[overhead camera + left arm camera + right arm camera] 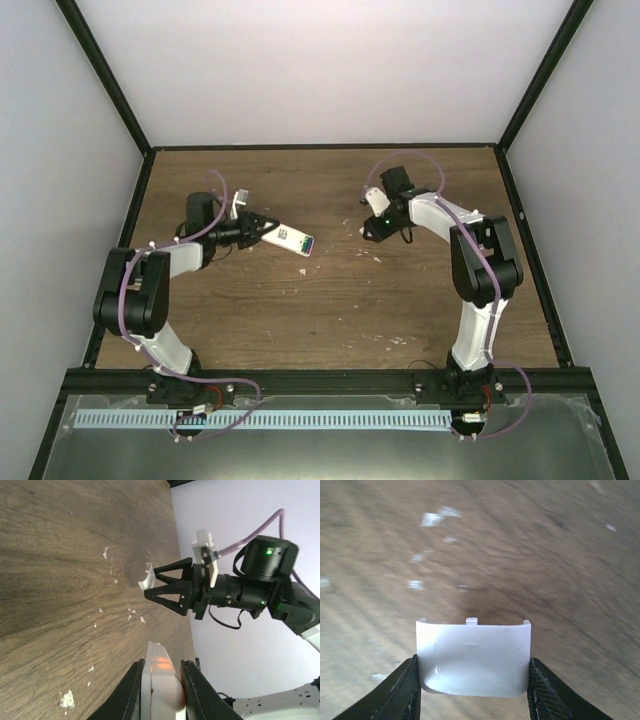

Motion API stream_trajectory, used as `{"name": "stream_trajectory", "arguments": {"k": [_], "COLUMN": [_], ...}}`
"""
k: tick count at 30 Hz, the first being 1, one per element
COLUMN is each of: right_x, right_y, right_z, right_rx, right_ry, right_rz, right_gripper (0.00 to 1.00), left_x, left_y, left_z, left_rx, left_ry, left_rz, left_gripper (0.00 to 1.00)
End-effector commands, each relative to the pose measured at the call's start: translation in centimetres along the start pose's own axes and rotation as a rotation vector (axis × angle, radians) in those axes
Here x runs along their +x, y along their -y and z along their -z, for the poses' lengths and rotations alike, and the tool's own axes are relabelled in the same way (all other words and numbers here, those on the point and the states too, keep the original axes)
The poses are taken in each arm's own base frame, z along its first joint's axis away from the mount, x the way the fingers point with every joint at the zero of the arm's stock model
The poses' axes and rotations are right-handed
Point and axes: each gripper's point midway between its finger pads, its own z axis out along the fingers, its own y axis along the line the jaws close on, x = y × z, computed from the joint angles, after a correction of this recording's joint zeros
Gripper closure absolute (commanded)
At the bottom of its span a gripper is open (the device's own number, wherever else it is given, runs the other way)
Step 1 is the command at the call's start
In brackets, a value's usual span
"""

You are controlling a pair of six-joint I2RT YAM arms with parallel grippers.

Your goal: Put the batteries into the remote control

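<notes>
Between the two arms, above the bench [330, 300], the remote [288, 237] hangs in the air and touches nothing but the left fingers [265, 231]. They are closed on one end of it, pinching its two broad faces, with only the thickness of the body between them. The left wrist view shows the yellow patch at that held end. The long axis runs out from the left fingers toward the right arm and slants a little toward the near edge. The free end is therefore the part closest to the other arm.

At that free end the top view shows a spot of green and purple. This is most likely the batteries [306, 244] lying in their bay, though the spot is too small to tell whether they are fully seated.

The right fingers [370, 228] are well apart from the remote, off to its right and slightly farther back, with open bench between them. They are closed on a small white cover [473, 657], one finger on each side edge, spread only as wide as the piece. Its three small tabs point away from the wrist. It sits low over the wood, but I cannot tell whether it touches.

The coming move turns on that gap. The cover has to travel left to the free end, tabs leading and lined up with the long axis. The right arm looks the natural one to close in — the left need only hold steady.
</notes>
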Motion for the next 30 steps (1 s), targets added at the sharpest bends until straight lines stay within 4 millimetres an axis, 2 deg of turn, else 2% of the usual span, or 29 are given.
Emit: {"name": "stream_trajectory", "arguments": {"k": [1, 7, 14, 24, 30], "right_x": [-2.4, -2.5, -2.5, -2.5, -2.3], "right_y": [-5.0, -9.5, -12.6, -16.3, -18.3], "right_z": [2.3, 3.9, 5.1, 4.6, 3.3], "right_rx": [-0.072, -0.182, -0.267, -0.334, -0.372], "right_ry": [0.098, 0.160, 0.197, 0.193, 0.171], "right_rz": [0.119, 0.198, 0.284, 0.374, 0.409], "right_gripper": [0.66, 0.66, 0.66, 0.66, 0.66], "left_x": [1.5, 3.4, 4.4, 4.8, 4.6], "left_y": [0.1, -2.3, -4.7, -7.1, -8.2], "left_z": [0.2, 0.5, -0.3, -1.2, -1.6], "left_rx": [0.064, 0.062, 0.083, 0.042, 0.030], "left_ry": [-0.025, -0.020, -0.090, -0.157, -0.151], "left_rz": [-0.076, -0.050, -0.014, -0.005, 0.007], "left_gripper": [1.00, 1.00, 1.00, 1.00, 1.00]}}
